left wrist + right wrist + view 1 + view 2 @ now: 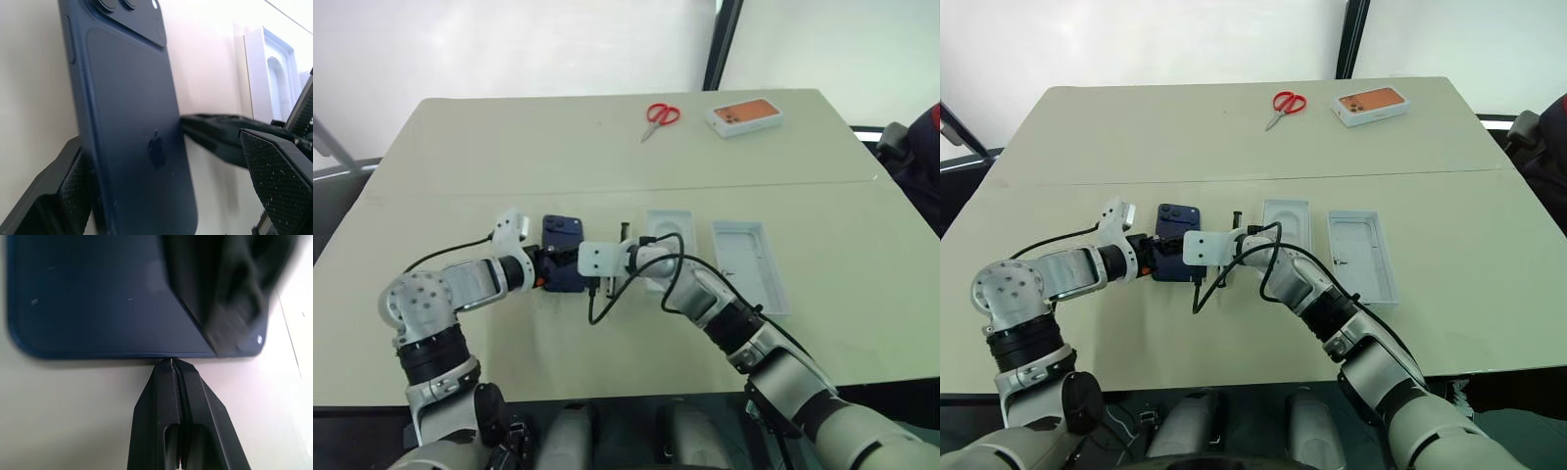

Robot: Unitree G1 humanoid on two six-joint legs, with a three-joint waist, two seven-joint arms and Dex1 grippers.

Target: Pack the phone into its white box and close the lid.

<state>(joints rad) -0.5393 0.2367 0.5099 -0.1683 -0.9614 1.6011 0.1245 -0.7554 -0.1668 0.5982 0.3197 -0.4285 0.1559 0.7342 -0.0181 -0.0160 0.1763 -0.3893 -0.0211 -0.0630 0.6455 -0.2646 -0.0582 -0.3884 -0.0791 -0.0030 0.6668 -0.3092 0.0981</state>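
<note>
In your head view, the phone (pixel 1175 255) lies back-up on the cream table (pixel 1136 137), at about 9 o'clock of the thin white insert (pixel 1287 224), with the white box (pixel 1361 253) further out at 3 o'clock of that insert. Your left gripper (pixel 1157 260) comes at the phone from its 9 o'clock side, your right gripper (pixel 1226 262) from its 3 o'clock side. Red scissors (pixel 1285 106) and an orange-topped box (pixel 1371 104) sit at the far edge, toward 12 o'clock.

In your left wrist view, the fingers (pixel 279 181) stand wide apart with the phone between them; one pad touches its edge, the other stands clear.

In your right wrist view, the fingers (pixel 166 396) are pressed together, their tip touching the phone's long edge.
</note>
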